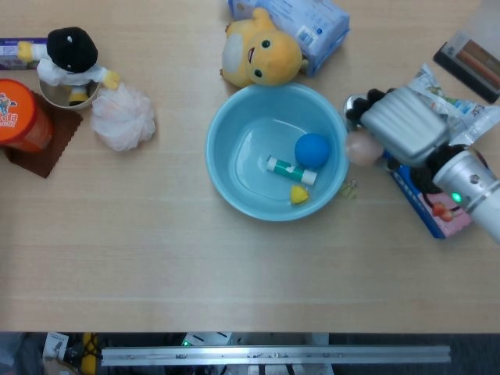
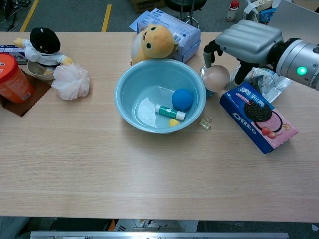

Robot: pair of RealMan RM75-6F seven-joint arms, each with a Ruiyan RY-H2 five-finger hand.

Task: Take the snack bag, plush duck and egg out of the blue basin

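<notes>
With the right hand [image 2: 246, 42] grasping the egg [image 2: 216, 77] past the blue basin [image 2: 124, 89], lower it gently onto bare worktop [image 2: 149, 169] before releasing.

Oreo box [image 2: 258, 116], orange canister [image 2: 12, 77]

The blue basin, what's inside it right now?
Inside the blue basin: a blue ball, a green tube with white ends and a small yellow piece. Nothing hides its floor.

Bright, even overhead light fills both views, leaving only soft shadows. A pale sheen lies inside the blue basin [image 2: 130, 87]. The egg [image 1: 361, 148] looks slightly blurred.
</notes>
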